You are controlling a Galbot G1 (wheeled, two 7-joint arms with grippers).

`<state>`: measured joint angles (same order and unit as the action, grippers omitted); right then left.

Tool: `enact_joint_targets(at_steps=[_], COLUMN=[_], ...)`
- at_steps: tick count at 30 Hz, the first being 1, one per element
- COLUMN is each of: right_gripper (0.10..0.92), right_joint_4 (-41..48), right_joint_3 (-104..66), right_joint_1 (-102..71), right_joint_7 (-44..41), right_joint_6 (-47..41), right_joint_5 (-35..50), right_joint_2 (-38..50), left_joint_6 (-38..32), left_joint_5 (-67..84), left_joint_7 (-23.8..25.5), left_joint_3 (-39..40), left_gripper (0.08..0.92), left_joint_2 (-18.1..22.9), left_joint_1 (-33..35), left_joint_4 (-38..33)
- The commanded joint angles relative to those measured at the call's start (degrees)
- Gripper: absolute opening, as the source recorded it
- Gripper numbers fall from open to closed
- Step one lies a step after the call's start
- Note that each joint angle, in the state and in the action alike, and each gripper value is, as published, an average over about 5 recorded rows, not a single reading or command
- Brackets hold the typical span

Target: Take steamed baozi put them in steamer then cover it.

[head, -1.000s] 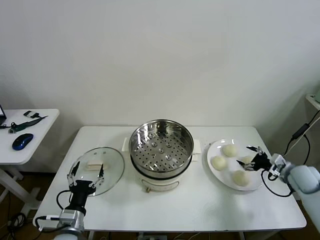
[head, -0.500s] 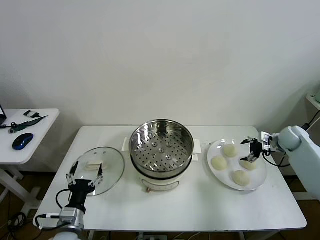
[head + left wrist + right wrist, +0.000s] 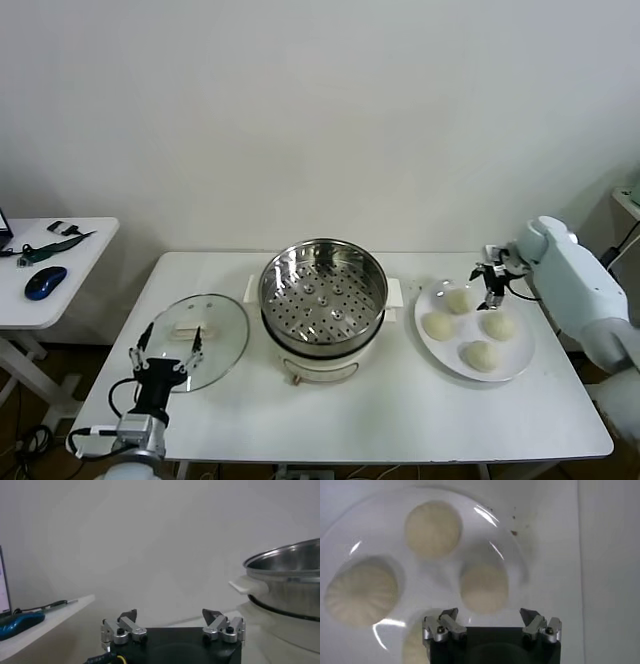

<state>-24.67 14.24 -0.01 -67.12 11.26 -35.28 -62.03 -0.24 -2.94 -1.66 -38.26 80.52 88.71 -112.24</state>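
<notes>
Several creamy-white steamed baozi (image 3: 459, 300) lie on a white plate (image 3: 518, 352) at the table's right. My right gripper (image 3: 492, 275) hovers open over the plate's far edge, holding nothing. In the right wrist view one baozi (image 3: 483, 587) lies just ahead of the open right gripper (image 3: 489, 614), with others (image 3: 433, 527) beyond it on the plate. The steamer (image 3: 323, 300) stands uncovered in the middle, its perforated tray bare. The glass cover (image 3: 195, 328) lies flat at the left. My left gripper (image 3: 163, 345) is parked open over the cover's near edge; in its own view the gripper (image 3: 170, 614) is empty.
A white side table (image 3: 70, 262) stands to the left with a blue mouse (image 3: 45, 283) on it. A wall runs close behind the table. The steamer's white side handle (image 3: 242, 585) juts toward the left gripper.
My right arm swung back and inward from the plate's right edge; its gripper now hangs above the plate's far side. The left arm has not moved.
</notes>
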Motion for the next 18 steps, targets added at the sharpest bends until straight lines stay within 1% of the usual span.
enact_joint_targets(at_steps=[1, 11, 18], right_gripper=[0.823, 0.823, 0.816], right_joint_4=[6.48, 9.39, 10.07], right_joint_3=[0.88, -4.28, -5.5], right_joint_1=[2.79, 2.5, 2.37], right_joint_7=[-0.67, 2.53, 3.15], right_joint_6=[1.91, 4.34, 4.79], right_joint_5=[-4.84, -12.62, -15.57], right_joint_2=[-4.88, -6.87, -7.01], left_joint_6=[-0.13, -0.33, -0.5], left_joint_5=[0.02, -0.02, -0.07], left_joint_7=[-0.01, 0.03, 0.07], left_joint_3=[-0.05, 0.14, 0.29], left_gripper=[0.823, 0.823, 0.823], left_joint_2=[-0.19, -0.28, -0.34], left_joint_1=[0.03, -0.01, -0.04], left_joint_4=[0.35, 0.58, 0.89])
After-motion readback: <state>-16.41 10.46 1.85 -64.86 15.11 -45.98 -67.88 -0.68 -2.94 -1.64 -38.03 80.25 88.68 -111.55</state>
